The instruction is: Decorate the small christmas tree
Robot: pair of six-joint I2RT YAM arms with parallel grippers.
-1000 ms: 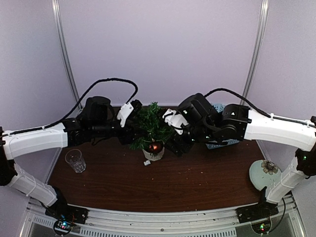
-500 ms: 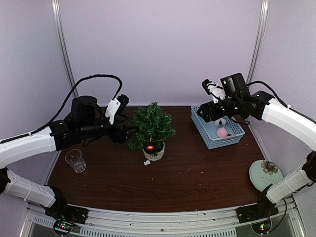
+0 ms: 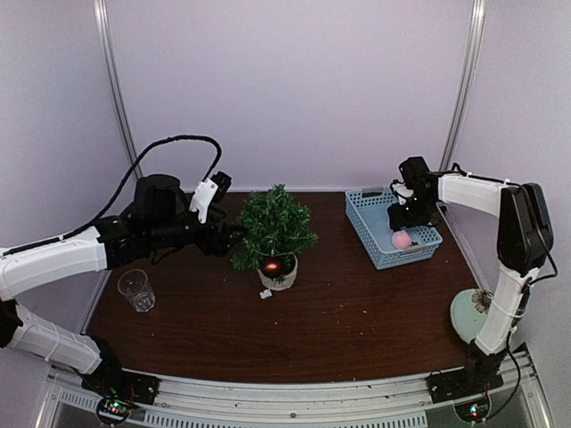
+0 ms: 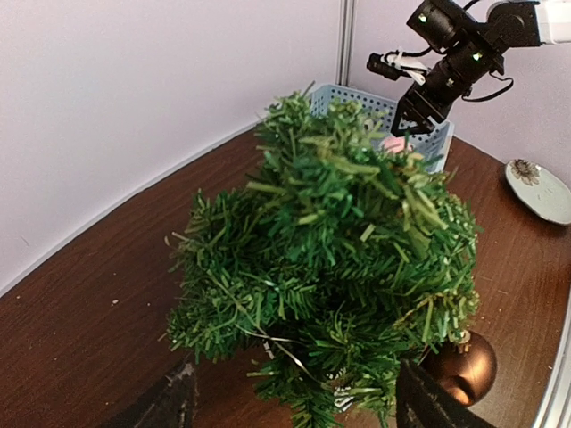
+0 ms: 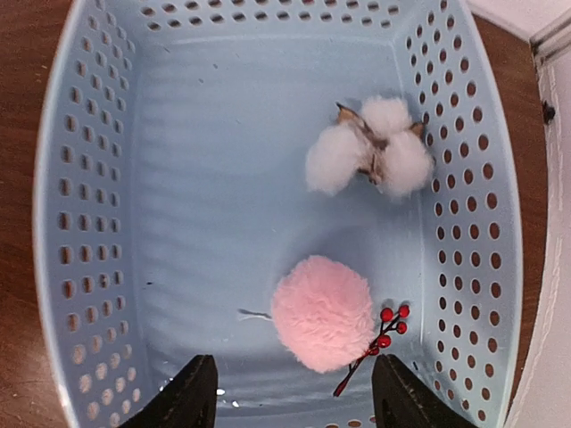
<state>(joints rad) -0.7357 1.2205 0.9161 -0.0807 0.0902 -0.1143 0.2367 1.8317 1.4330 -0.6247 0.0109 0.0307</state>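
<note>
The small christmas tree (image 3: 275,225) stands mid-table in its white pot (image 3: 278,278), with a brown ball ornament (image 3: 272,266) hanging low at its front. My left gripper (image 3: 227,239) sits just left of the tree, open. In the left wrist view its fingers (image 4: 426,403) straddle the lower sprigs of the tree (image 4: 339,259) and grip nothing. My right gripper (image 3: 401,217) hangs open over the light-blue basket (image 3: 375,241). A pink pom-pom (image 5: 323,312) lies just ahead of its open jaws (image 5: 294,392), beside a red berry sprig (image 5: 379,343) and a white cotton boll (image 5: 370,156).
A clear drinking glass (image 3: 136,290) stands at the left of the table. A pale plate with a flower (image 3: 477,312) lies at the right front edge. The basket's perforated walls (image 5: 71,223) close in around the right gripper.
The right arm swung from beside the tree over to the basket and dropped its gripper into it. The left gripper drew back slightly from the tree and opened wider.
</note>
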